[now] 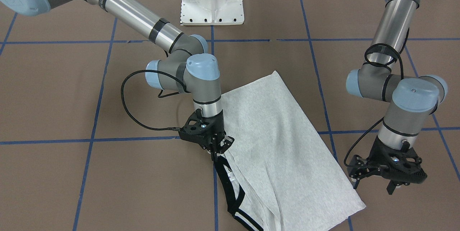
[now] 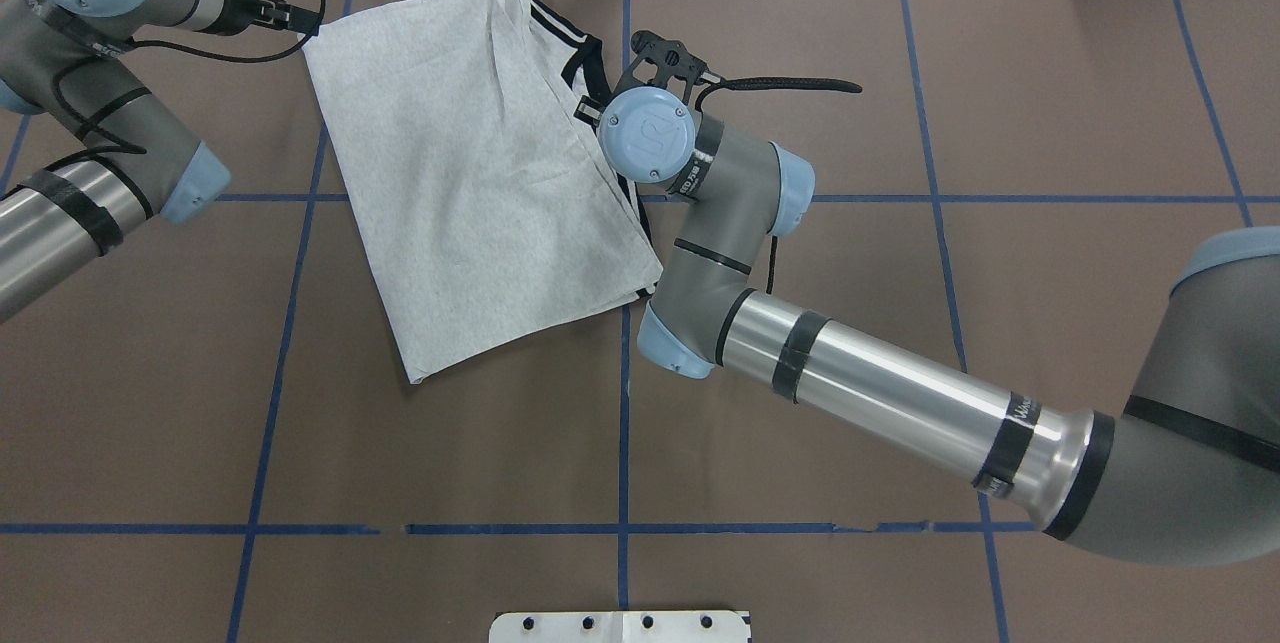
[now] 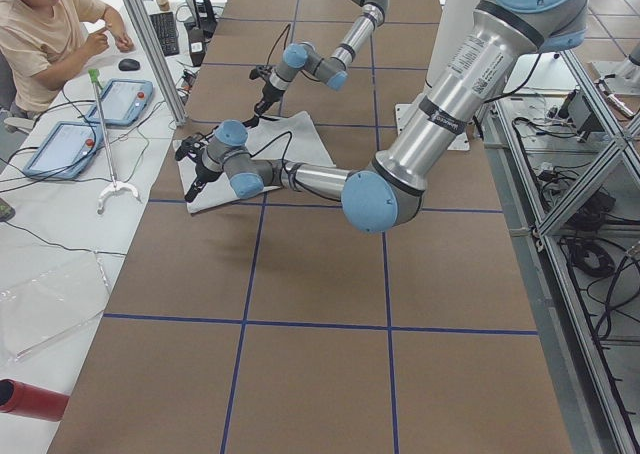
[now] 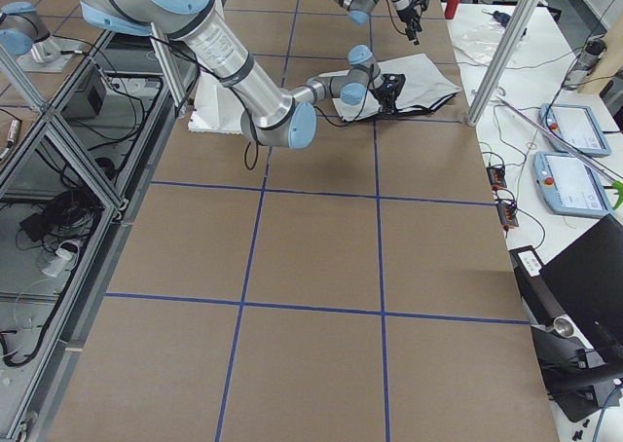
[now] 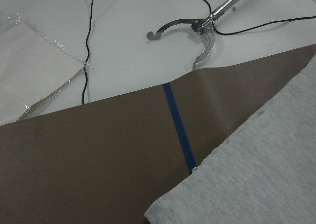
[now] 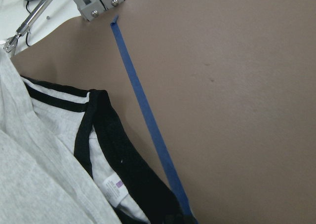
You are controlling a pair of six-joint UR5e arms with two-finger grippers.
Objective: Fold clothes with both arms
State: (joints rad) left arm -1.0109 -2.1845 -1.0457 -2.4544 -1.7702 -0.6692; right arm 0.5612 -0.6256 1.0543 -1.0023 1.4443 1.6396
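The grey T-shirt lies folded on the brown table. My right gripper stands at its black collar, fingers seemingly pinched together on the trim. My left gripper hangs just beside the shirt's corner; it is open.

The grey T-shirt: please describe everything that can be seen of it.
The T-shirt is light heather-grey knit cloth. It is folded lengthwise into a long panel that lies flat and diagonal on the brown table, at the side far from the robot. No print shows. Along one long side the black collar trim, a white neck label and a black-striped cuff are exposed. The right gripper meets the cloth at the collar; it grips the cloth.
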